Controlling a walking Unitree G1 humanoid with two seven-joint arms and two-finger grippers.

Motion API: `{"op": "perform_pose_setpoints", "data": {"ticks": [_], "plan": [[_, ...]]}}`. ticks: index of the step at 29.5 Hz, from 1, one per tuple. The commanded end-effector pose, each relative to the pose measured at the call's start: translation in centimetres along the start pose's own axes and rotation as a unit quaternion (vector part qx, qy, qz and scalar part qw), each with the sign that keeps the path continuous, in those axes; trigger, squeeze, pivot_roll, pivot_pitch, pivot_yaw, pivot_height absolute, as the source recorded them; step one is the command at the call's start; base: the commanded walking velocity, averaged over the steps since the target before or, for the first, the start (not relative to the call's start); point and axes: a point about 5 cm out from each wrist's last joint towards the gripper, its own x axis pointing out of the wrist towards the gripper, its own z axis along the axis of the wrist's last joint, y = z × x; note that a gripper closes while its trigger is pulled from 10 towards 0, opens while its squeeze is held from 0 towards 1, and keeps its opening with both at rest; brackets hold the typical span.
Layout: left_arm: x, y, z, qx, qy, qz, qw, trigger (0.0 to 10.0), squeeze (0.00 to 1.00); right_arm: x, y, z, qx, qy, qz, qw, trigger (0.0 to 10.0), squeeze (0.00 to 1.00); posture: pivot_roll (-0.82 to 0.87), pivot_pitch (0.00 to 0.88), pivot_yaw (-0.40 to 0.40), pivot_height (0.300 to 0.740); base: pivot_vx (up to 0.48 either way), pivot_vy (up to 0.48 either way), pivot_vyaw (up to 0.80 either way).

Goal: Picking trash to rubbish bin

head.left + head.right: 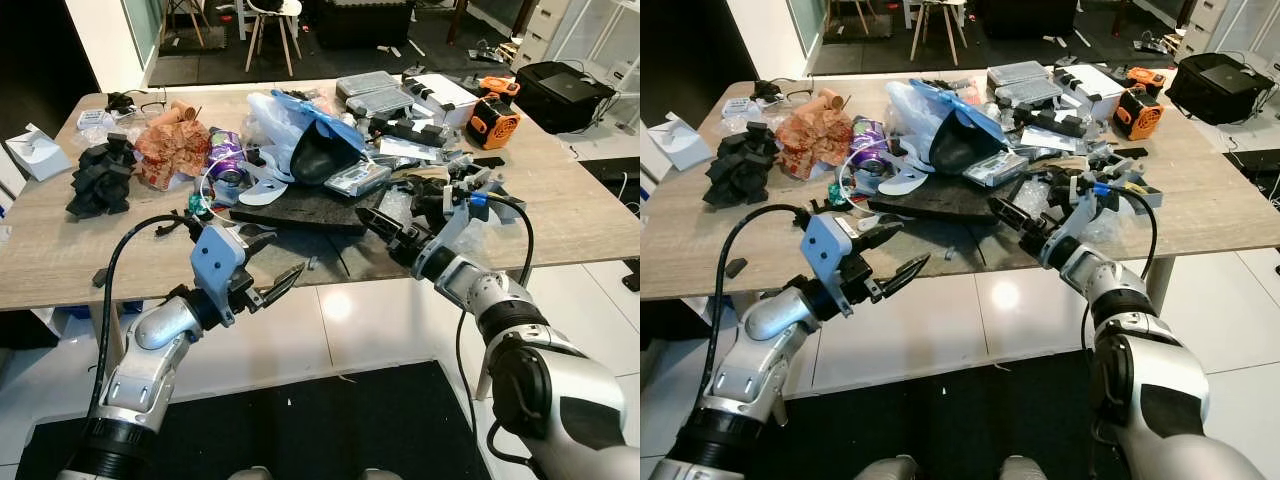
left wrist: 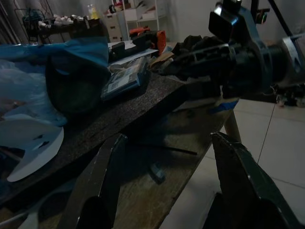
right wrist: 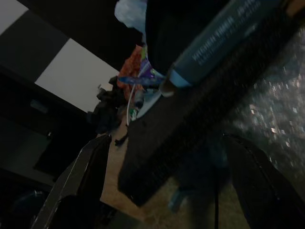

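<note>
Desk (image 1: 60,255) is cluttered, wood top. Left to right: black cloth wad (image 1: 100,178) near the left edge, crumpled orange-brown paper (image 1: 172,150) beside it, purple can (image 1: 226,152), white scrap (image 1: 262,188), blue plastic bag (image 1: 305,115) with a dark bowl-shaped thing in it, the last two on or against the black foam slab (image 1: 310,207) mid-desk. Orange tool (image 1: 493,122) sits toward the far right corner, black case (image 1: 570,82) off the desk beyond it.

Left gripper (image 1: 262,268) hangs at the front edge of the desk, fingers apart, nothing between them. Left wrist view adds what the head views barely resolve: a thin black strip (image 2: 164,149) and a small grey bit (image 2: 156,171) on the bare wood just in front of the slab.

Right gripper (image 1: 385,228) is at the slab's front right corner, fingers apart, empty. Right wrist view is dark; it shows the slab edge-on and a grey-blue box (image 3: 224,40) with white lettering lying on top of it.
</note>
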Motion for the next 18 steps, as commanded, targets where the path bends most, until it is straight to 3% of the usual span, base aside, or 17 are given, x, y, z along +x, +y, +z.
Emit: {"op": "perform_pose_setpoints", "data": {"ticks": [1, 11, 18], "plan": [[-0.1, 0.2, 0.6, 0.009, 0.001, -0.008, 1.0, 10.0, 0.0, 0.4, 0.3, 0.5, 0.004, -0.014, 0.003, 1.0, 10.0, 0.0, 0.04, 0.0, -0.001, 0.74, 0.0, 0.0, 0.0], [-1.1, -0.2, 2.2, 0.025, 0.0, -0.02, 0.999, 10.0, 0.0, 1.2, 1.0, 0.6, 0.002, -0.015, 0.007, 1.0, 10.0, 0.0, 0.06, 0.0, -0.008, 0.74, 0.0, 0.0, 0.0], [-1.8, -1.3, 3.5, 0.024, 0.004, -0.041, 0.999, 10.0, 0.0, 1.0, 0.9, 0.0, 0.016, -0.009, 0.015, 1.0, 10.0, 0.0, 0.08, 0.079, -0.008, 0.74, 0.0, 0.0, 0.0]]}}
